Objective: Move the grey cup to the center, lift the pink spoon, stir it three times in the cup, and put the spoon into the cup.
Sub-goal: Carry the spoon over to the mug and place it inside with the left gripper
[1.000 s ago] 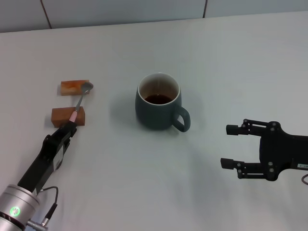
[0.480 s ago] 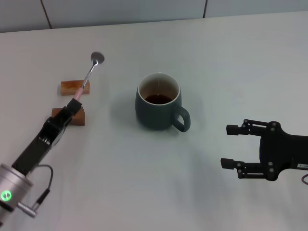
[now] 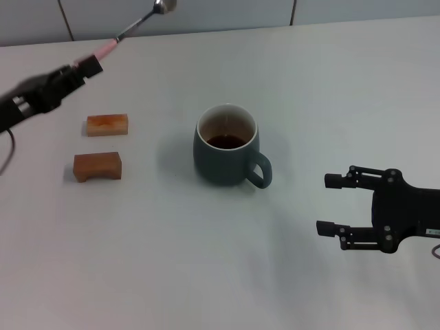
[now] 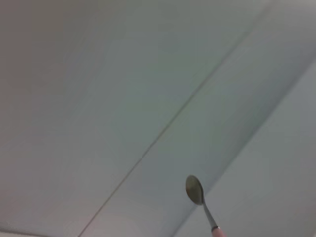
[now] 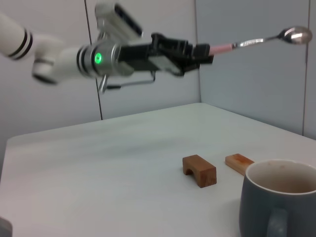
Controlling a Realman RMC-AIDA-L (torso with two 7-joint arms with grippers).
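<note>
The grey cup (image 3: 227,146) stands in the middle of the white table, its handle toward the front right and dark liquid inside; the right wrist view shows the cup (image 5: 279,200) too. My left gripper (image 3: 86,67) is raised high at the far left, shut on the pink handle of the pink spoon (image 3: 134,25). The spoon points up and to the right, its silver bowl at the picture's top edge. The spoon (image 5: 256,41) shows well above the table, and its bowl (image 4: 194,190) appears against the wall. My right gripper (image 3: 331,205) rests open at the front right.
Two orange-brown wooden blocks (image 3: 107,124) (image 3: 97,166) lie on the table left of the cup, below the raised spoon. A grey panelled wall runs behind the table's far edge.
My left arm has lifted the spoon off the wooden blocks and swung it up and back, high above the table. The cup and right arm have stayed put.
</note>
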